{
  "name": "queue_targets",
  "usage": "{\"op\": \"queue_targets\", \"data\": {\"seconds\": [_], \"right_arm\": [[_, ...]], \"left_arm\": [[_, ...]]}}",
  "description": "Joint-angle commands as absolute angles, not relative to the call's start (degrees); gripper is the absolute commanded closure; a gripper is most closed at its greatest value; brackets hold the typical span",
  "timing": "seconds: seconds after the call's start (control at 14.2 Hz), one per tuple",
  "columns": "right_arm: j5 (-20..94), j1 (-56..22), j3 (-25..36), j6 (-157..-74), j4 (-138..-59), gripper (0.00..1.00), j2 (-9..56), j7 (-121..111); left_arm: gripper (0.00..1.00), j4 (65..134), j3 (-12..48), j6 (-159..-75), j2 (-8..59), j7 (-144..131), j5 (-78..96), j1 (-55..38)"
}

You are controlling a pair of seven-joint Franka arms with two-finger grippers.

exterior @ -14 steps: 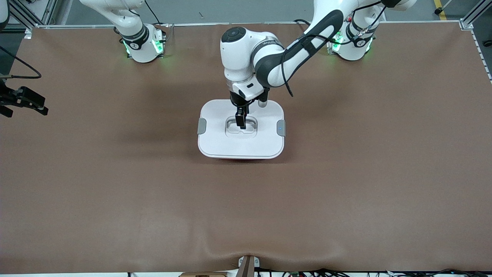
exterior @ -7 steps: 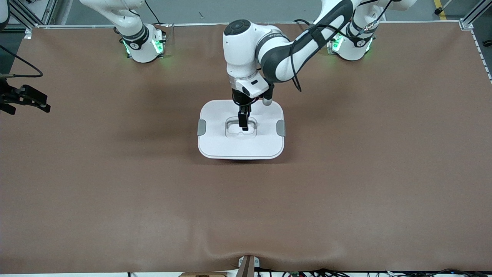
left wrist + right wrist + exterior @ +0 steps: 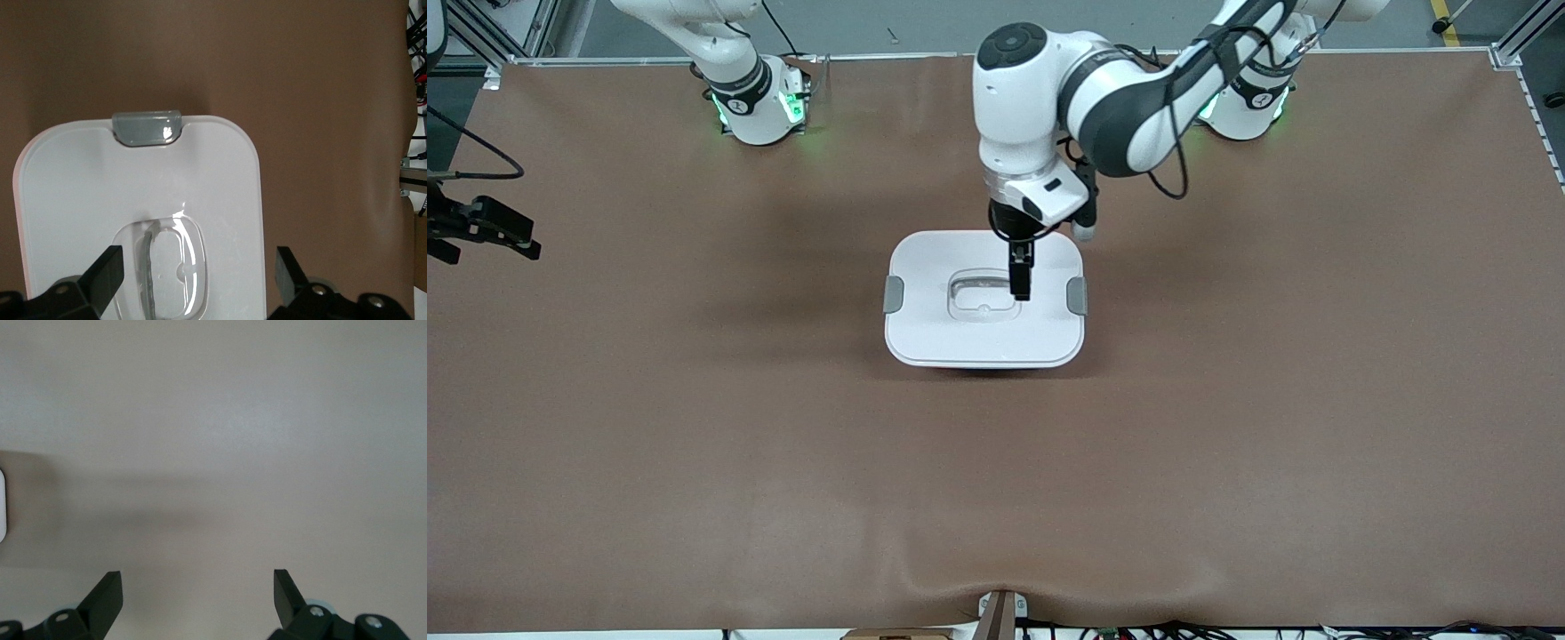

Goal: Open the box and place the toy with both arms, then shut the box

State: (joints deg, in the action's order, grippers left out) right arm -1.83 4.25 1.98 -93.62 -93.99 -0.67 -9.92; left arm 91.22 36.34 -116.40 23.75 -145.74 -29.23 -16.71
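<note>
Front view: pale pink plastic tub with its white lid (image 3: 984, 298) sits shut at centre frame, long axis running between the grey clips (image 3: 893, 293). My left gripper (image 3: 1020, 286) hangs spread over the clear recessed handle (image 3: 982, 299), holding nothing; against the earlier frame it has drifted toward the clip at the frame's right. My right gripper (image 3: 482, 233) waits at the frame's left edge. No toy shows.

Left wrist view: spread fingers (image 3: 107, 285) straddle the handle (image 3: 170, 267).

Right wrist view: spread fingers (image 3: 105, 599), bare table (image 3: 220, 440).

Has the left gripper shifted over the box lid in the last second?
Yes. The left gripper has moved from over the lid's clear handle toward the grey clip at the left arm's end, open.
</note>
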Motion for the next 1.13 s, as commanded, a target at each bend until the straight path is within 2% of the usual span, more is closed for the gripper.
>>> {"op": "queue_targets", "data": {"seconds": [0.0, 0.7, 1.06], "right_arm": [[-2.8, 4.9, 1.1, -93.4, -93.4, 0.00, -0.7, -10.5], [-2.7, 4.7, 1.0, -93.1, -92.5, 0.00, -0.6, -10.5], [-2.0, 4.4, 1.0, -93.3, -92.3, 0.00, 0.1, -10.5]], "left_arm": [[0.00, 91.9, 36.8, -115.4, 20.3, -134.7, -23.1, -11.4], [0.00, 88.2, 36.8, -102.3, 18.5, -88.5, -19.9, 1.7], [0.00, 87.3, 36.8, -101.6, 17.3, -68.3, -16.3, 10.3]]}}
